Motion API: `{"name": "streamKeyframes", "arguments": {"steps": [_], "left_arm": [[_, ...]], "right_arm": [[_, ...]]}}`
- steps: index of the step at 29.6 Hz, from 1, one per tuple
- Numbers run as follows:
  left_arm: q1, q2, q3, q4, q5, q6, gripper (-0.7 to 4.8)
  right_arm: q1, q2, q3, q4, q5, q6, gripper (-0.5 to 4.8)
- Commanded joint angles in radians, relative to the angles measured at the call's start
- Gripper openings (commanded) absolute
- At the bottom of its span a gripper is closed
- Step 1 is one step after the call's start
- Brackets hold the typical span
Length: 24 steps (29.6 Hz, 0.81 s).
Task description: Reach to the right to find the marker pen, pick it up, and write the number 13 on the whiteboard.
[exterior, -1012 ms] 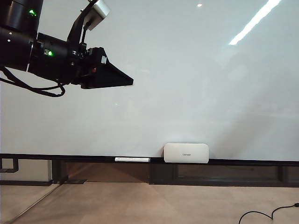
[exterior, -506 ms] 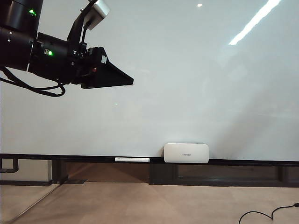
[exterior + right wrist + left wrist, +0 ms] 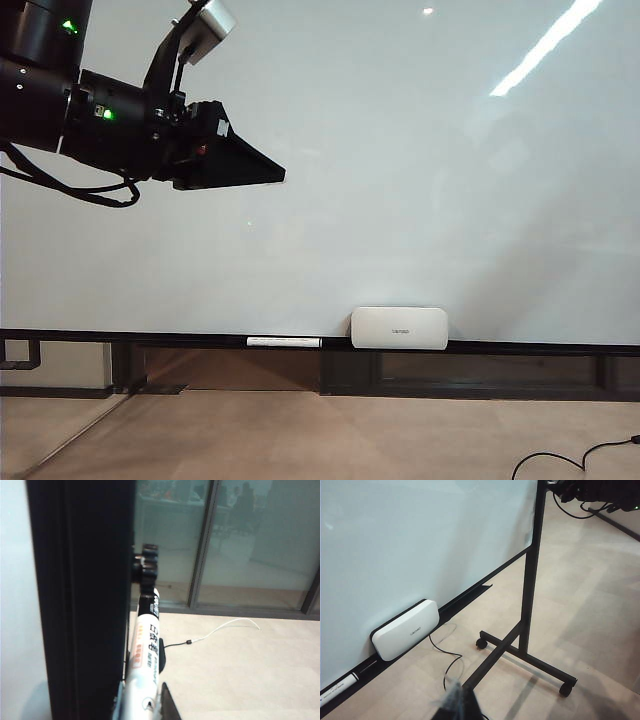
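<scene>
The whiteboard (image 3: 400, 200) fills the exterior view, and no written number 13 shows on it. My left gripper (image 3: 278, 176) hangs shut at the upper left in front of the board. Its tips (image 3: 461, 700) are pressed together in the left wrist view, with nothing between them. One marker pen (image 3: 147, 645) appears in the right wrist view. It is a white barrel with printed text, and its black end points away. My right gripper (image 3: 141, 690) is shut on its barrel, a dark finger (image 3: 167, 705) against one side. The right gripper is outside the exterior view.
A rounded white box (image 3: 398, 328) and a thin white marker (image 3: 284, 342) rest on the board's black rail (image 3: 150, 337). The board's black wheeled stand (image 3: 527, 605) rises from the floor. A black upright post (image 3: 85, 605) stands right beside the pen in my right gripper. A cable (image 3: 560, 460) lies on the floor.
</scene>
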Motion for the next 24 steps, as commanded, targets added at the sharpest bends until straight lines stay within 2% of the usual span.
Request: {"name": "streamKeyframes", "arguments": {"steps": [1,8,13,17,24], "left_arm": [[-0.002,-0.001,0.002,0.012,0.002,0.007,-0.06],[-0.002,-0.002,0.002,0.01,0.002,0.005,-0.06],[-0.001,-0.003,0.002,0.003,-0.007,0.0,-0.06],[-0.002,-0.007,0.002,-0.003,-0.009,-0.003,-0.06],[-0.002,-0.036,0.001,-0.075,-0.026,-0.045,-0.06]], "right_arm": [[0.006,0.02,0.031,0.004,-0.003,-0.002,-0.01],[0.005,0.027,0.036,-0.008,0.016,0.019,-0.02],[0.0,-0.015,0.03,-0.005,0.021,0.122,-0.02],[0.0,-0.078,-0.003,-0.008,0.03,0.122,-0.02],[-0.005,-0.214,-0.092,-0.026,0.106,0.124,-0.02]]}}
